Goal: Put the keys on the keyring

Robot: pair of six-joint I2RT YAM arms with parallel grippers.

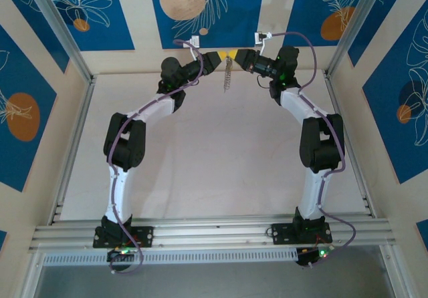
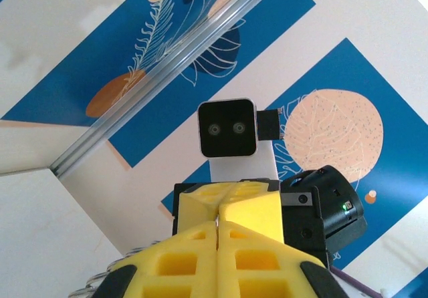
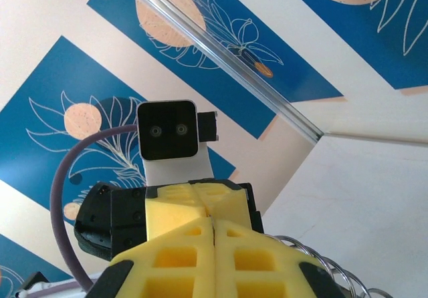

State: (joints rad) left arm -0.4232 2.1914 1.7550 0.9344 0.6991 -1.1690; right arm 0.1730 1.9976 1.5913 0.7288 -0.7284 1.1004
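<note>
Both arms reach toward the far wall, above the far edge of the desk (image 1: 214, 164). The left end effector (image 1: 223, 58) and the right end effector (image 1: 237, 57) meet tip to tip, each with its yellow fingers (image 2: 247, 211) pressed together. From their meeting point the keys (image 1: 229, 76) dangle as a thin, jagged, silvery string. We cannot tell which end effector pinches it.

free: table (image 1: 221, 178) centre | blocked: left hand (image 1: 223, 57), right hand (image 1: 235, 55) tip to tip, keys (image 1: 228, 76) beneath, back wall (image 1: 134, 59) behind
</note>
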